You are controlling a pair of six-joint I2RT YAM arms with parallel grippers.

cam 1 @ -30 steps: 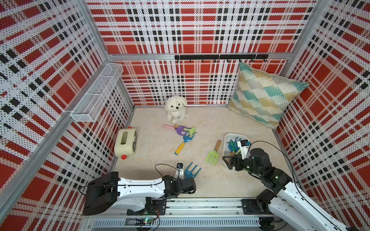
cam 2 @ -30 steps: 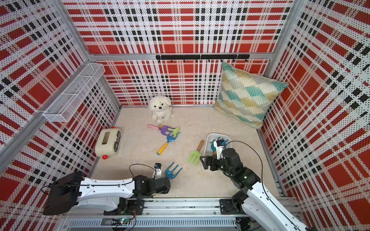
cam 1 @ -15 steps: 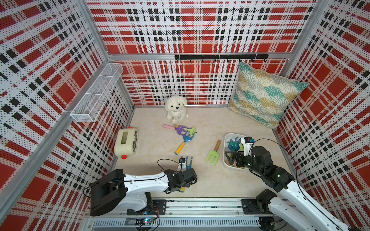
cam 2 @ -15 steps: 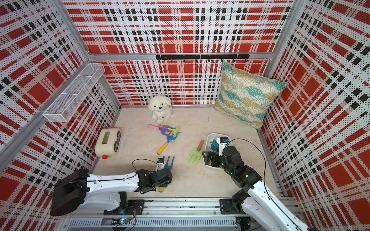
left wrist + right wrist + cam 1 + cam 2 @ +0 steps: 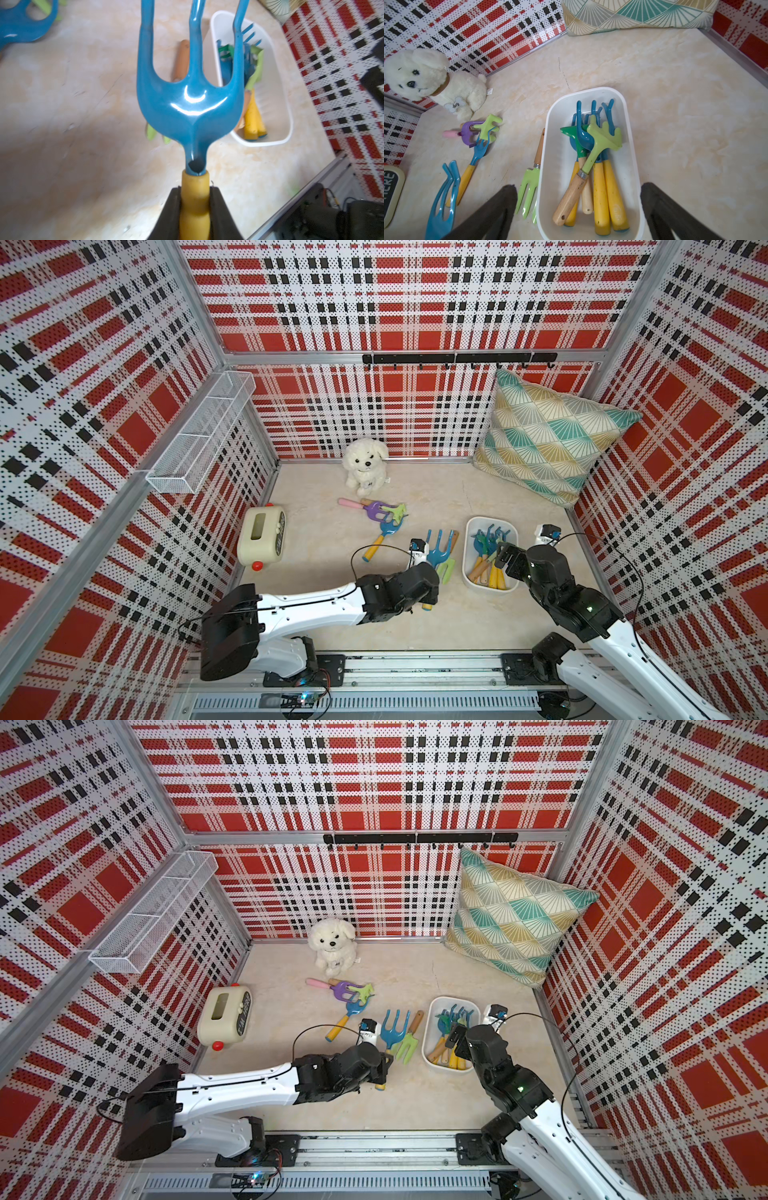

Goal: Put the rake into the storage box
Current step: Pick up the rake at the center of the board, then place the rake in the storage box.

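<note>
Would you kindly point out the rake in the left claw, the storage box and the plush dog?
rake [image 5: 190, 108]: left wrist view, blue head.
storage box [image 5: 556, 166]: right wrist view, bare inner wall.
dog [image 5: 365, 462]: a top view, face.

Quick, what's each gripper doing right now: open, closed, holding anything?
Left gripper: closed on the blue rake, by its handle.
Right gripper: open, empty, over the white box.

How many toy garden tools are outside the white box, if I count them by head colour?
Blue heads: 2, the held rake in the left hand and the floor rake
Light green heads: 2, the fork and the small rake
Purple heads: 1, the purple rake
Total: 5
</note>
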